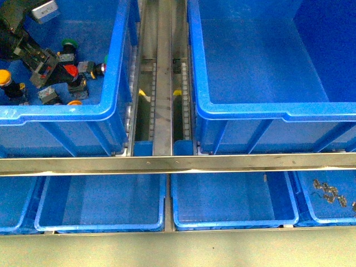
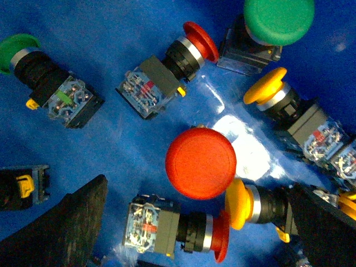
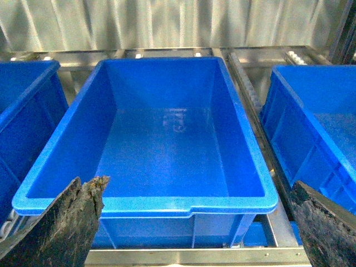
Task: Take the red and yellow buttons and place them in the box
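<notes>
Centre of left wrist view: my left gripper (image 2: pixel 197 190), spread wide, hovers over a red button (image 2: pixel 201 161) | right wrist view: my right gripper (image 3: pixel 192 190), wide open, faces the box (image 3: pixel 144 204).

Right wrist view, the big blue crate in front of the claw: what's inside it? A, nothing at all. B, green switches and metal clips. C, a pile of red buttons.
A: the crate shows only bare blue floor and walls, with no buttons or parts lying inside.
</notes>
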`<state>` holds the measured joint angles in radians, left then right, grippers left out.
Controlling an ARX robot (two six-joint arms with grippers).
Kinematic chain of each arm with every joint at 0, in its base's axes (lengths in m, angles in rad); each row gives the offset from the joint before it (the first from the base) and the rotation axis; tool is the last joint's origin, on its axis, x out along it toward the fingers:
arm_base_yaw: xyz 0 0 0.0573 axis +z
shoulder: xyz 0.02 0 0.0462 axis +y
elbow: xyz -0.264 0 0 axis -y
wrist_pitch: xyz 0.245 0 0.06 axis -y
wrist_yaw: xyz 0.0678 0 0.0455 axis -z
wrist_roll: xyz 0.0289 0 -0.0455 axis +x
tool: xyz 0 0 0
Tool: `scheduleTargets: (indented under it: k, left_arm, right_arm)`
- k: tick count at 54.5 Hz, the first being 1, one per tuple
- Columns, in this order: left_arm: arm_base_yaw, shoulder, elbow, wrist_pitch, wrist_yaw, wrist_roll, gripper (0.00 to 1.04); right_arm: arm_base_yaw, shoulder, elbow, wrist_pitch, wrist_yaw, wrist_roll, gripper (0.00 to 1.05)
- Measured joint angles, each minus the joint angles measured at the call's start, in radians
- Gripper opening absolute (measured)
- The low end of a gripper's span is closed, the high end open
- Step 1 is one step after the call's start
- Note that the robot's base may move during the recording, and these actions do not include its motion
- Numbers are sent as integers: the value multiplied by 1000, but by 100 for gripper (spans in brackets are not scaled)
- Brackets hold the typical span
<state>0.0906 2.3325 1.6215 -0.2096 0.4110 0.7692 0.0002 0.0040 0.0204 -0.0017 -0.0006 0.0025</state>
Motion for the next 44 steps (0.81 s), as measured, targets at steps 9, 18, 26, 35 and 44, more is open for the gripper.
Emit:
scheduleTargets:
  k: [9,18,26,35,44]
  left_arm:
    - [-5,81,87,-22,-11,-6,97]
    - [-11,135,140,-34,-14,-16,97]
    - [-22,154,169,-39,-11,-35,97]
    - [-32,163,185,-44,-10,-52,97]
    - [-35,176,187,-45,-7,-60,97]
  right_arm:
    - [0,0,0,0,0,0,99]
    - [0,0,0,0,0,0,99]
    - [0,0,0,0,0,0,99]
    - [0,0,0,0,0,0,99]
    - [0,0,0,0,0,0,99]
